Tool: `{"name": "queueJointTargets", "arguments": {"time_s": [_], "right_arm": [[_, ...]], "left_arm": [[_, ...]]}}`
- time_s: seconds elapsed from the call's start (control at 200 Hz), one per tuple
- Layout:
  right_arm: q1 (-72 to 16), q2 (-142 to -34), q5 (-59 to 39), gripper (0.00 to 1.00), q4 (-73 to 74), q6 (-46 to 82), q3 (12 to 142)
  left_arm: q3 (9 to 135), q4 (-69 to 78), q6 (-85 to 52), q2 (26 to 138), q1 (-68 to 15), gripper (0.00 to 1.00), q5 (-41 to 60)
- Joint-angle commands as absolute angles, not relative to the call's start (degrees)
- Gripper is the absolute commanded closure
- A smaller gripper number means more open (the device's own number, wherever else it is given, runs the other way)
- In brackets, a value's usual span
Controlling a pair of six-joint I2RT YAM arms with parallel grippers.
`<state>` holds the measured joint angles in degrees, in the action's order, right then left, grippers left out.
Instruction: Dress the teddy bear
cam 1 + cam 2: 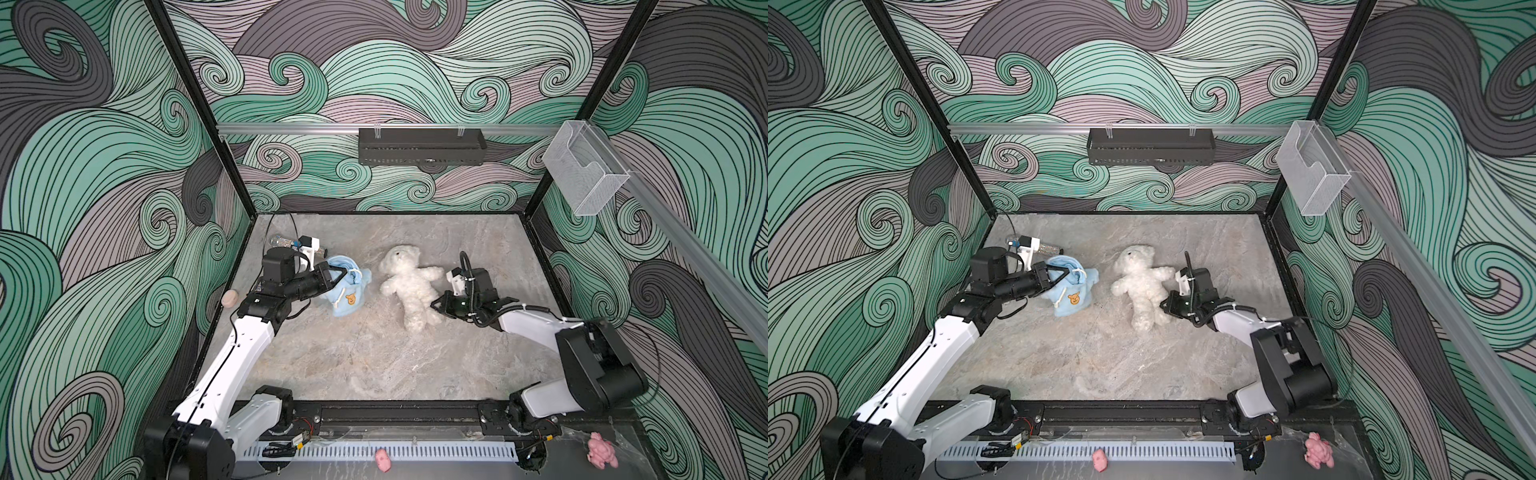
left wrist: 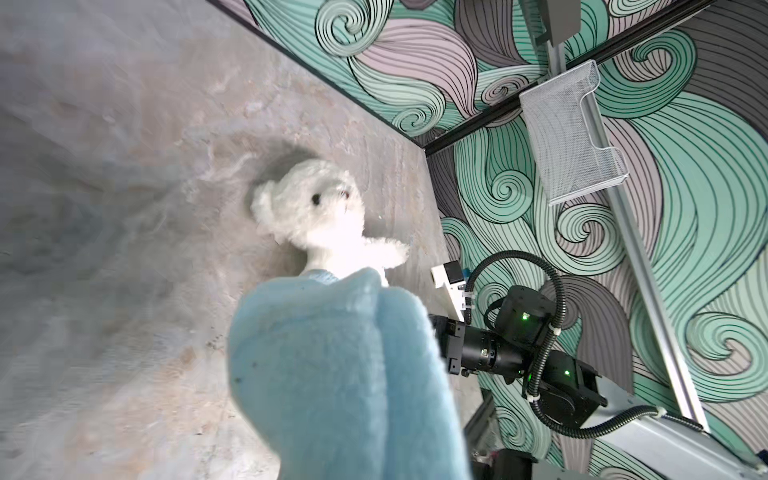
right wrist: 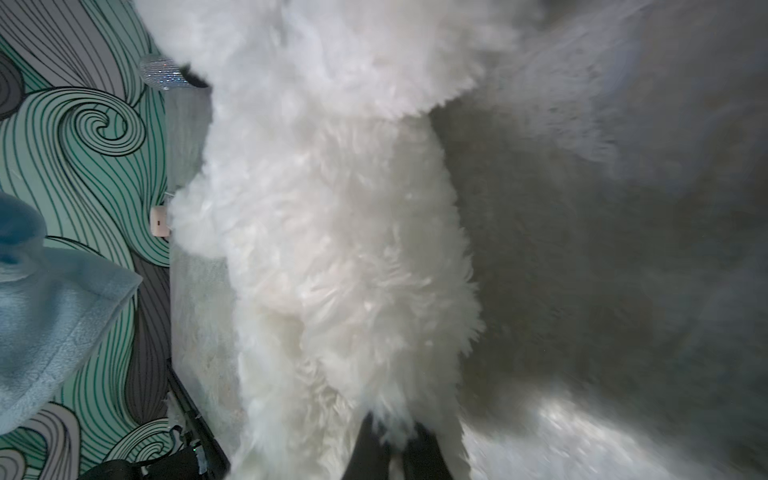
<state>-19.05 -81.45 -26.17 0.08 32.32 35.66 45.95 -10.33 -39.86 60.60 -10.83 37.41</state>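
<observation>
The teddy bear (image 1: 405, 276) (image 1: 1142, 286), fluffy and white, lies on its back mid-table with its head toward the back wall. A light blue hoodie (image 1: 348, 293) (image 1: 1073, 293) with an orange bear patch hangs left of it, pinched by my shut left gripper (image 1: 343, 272) (image 1: 1069, 272). In the left wrist view the hoodie (image 2: 340, 374) hides the jaws and the bear (image 2: 316, 212) lies beyond. My right gripper (image 1: 434, 305) (image 1: 1165, 305) (image 3: 392, 444) is shut on the fur of the bear's (image 3: 332, 208) leg, its dark fingers (image 3: 370, 449) close together.
A glittery bottle (image 1: 282, 240) lies at the back left behind the left arm. A beige round object (image 1: 229, 298) sits at the left edge. Two small pink plush toys (image 1: 383, 459) (image 1: 600, 455) lie in front of the arm rail. A black shelf (image 1: 422, 146) and a silver wire-mesh bin (image 1: 586, 166) hang on the walls.
</observation>
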Motion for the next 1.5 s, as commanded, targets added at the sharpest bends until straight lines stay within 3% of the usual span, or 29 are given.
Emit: {"name": "queueJointTargets", "arguments": {"time_s": [0.0,0.185,0.275,0.345,0.465,0.55,0.695,0.82,0.976,1.141,1.401,1.496], "right_arm": [[-15.79,-76.93,-22.9,0.92,-11.35,25.0,35.41],[-14.16,-76.11,-20.02,0.85,-15.38,21.62,38.56],[-14.16,-76.23,-18.26,0.81,-17.04,19.98,40.68],[-14.15,-75.59,-15.83,0.74,-18.94,18.48,42.25],[-14.38,-71.95,-10.94,0.58,-22.55,16.22,43.68],[-14.5,-68.45,-9.03,0.48,-22.97,15.1,43.2],[-16.09,-62.56,-9.68,0.37,-18.42,14.19,40.88],[-17.35,-61.06,-11.03,0.35,-14.19,15.99,40.06],[-18.72,-63.02,-13.18,0.34,-12.14,16.88,40.21],[-19.33,-63.89,-13.64,0.34,-11.81,16.91,40.17],[-19.33,-64.24,-15.01,0.34,-10.15,18.54,39.19],[-19.32,-64.5,-15.56,0.34,-10.07,18.91,39.29]], "left_arm": [[43.06,-1.21,-48.16,64.27,-14.01,1.0,42.37],[41.74,-0.55,-46.61,74.06,-14.11,0.97,36.15],[44.44,-3.28,-41.48,79.57,-12.86,0.89,31.48],[47.22,-7.67,-36.85,83.33,-11.79,0.72,24.49],[50.66,-19.25,-30.37,83.37,-11.38,0.43,3.8],[49.6,-24.28,-28.79,77.75,-11.72,0.32,-7.73],[45.85,-24.63,-24.19,66.86,-17.49,0.15,-10.75],[45.91,-27.44,-24.41,66.04,-25.22,0.14,-12.37],[47.54,-33.03,-26.16,71.05,-27.26,0.15,-13.77],[48.73,-27.49,-21.41,77.52,-29.77,0.29,-4.85],[54.17,-29.51,-17.58,91.13,-30.57,0.26,-10.92],[55.56,-29.51,-17.24,93.67,-30.59,0.33,-14.85]]}}
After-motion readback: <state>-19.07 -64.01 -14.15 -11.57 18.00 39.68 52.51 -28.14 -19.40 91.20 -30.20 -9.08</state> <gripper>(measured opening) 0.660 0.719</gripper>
